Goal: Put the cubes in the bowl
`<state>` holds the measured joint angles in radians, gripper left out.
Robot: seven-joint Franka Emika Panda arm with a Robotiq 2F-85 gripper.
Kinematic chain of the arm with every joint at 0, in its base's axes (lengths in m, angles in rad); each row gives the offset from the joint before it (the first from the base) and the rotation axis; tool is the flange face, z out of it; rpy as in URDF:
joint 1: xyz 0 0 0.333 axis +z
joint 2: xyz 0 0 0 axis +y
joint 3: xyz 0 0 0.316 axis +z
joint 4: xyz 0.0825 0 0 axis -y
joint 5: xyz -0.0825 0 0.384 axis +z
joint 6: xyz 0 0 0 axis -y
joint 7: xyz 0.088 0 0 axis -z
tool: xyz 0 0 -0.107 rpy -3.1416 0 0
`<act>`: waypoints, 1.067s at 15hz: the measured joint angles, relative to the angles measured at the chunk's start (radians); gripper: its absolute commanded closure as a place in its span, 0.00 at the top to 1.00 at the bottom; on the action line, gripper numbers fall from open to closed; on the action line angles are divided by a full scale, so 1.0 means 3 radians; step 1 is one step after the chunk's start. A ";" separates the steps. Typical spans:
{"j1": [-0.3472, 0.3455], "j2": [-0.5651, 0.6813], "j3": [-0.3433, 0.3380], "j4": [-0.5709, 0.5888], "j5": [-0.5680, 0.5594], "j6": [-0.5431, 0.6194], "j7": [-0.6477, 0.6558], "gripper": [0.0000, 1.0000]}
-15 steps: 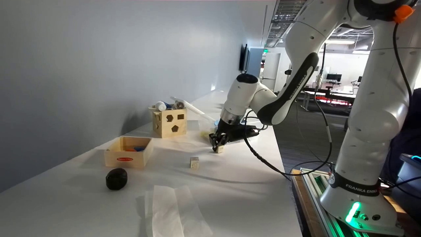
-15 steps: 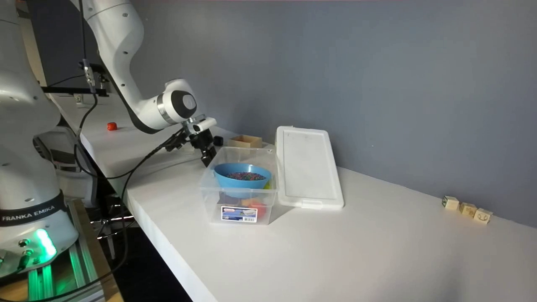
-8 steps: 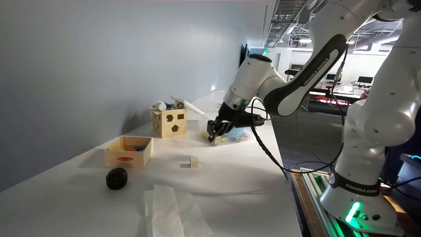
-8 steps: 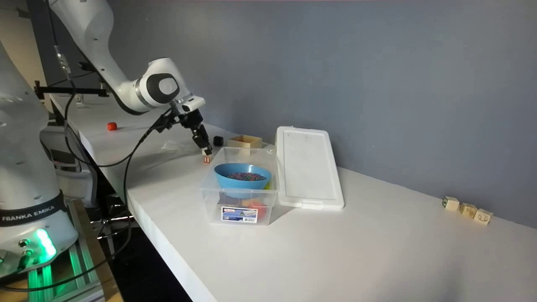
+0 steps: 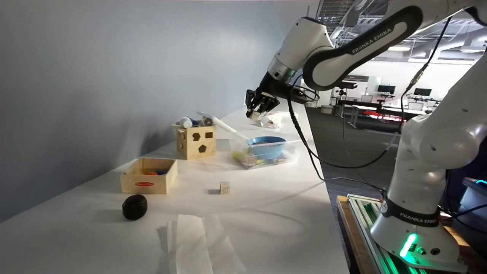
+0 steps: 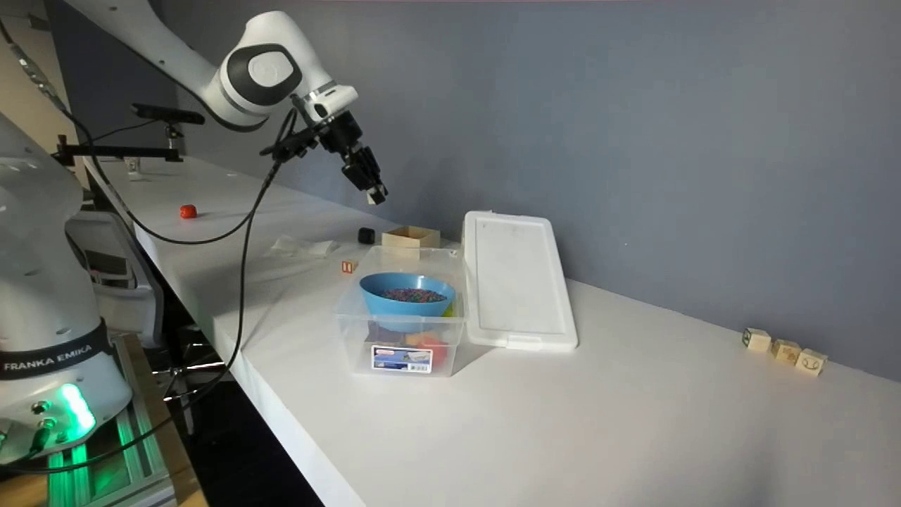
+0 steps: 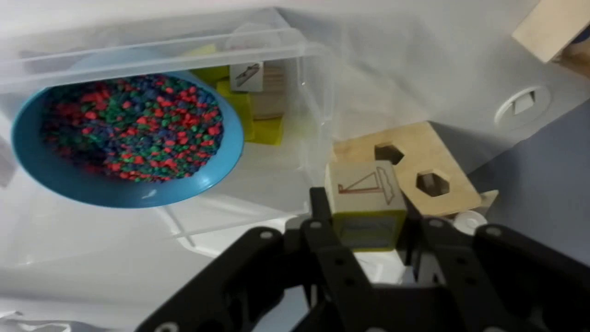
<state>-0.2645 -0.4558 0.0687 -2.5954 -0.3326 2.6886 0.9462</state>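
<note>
Your jaws: clamped on one cube (image 7: 365, 203), aloft; bowl (image 6: 394, 308): inside tub (image 6: 355, 348); single cube (image 5: 225, 188): on desk (image 5: 274, 236); three cubes (image 6: 785, 352): near wall (image 6: 669, 155)

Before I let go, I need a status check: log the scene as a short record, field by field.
Held: cube, between the fingers, above the table
Bowl: blue, inside the clear bin, holding small coloured bits
On the table: lone cube near the bin; three cubes by the wall
Lid: white, tilted, beside the bin
Release: not yet done
</note>
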 measured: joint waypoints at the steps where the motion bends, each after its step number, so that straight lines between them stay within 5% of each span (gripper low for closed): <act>1: -0.0070 0.0020 -0.0002 0.0045 0.0000 -0.0102 -0.0016 0.10; 6: -0.0279 0.0294 -0.0057 0.0117 -0.0001 -0.0212 -0.0024 0.10; 12: -0.0272 0.0792 -0.0135 0.0182 -0.0001 0.0055 -0.0025 0.10; 13: -0.0259 0.0868 -0.0137 0.0200 -0.0001 0.0083 -0.0025 0.60; 16: -0.0191 0.1032 -0.0163 0.0252 -0.0001 0.0099 -0.0025 0.73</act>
<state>-0.3219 -0.1463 0.0199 -2.5198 -0.3330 2.7182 0.9386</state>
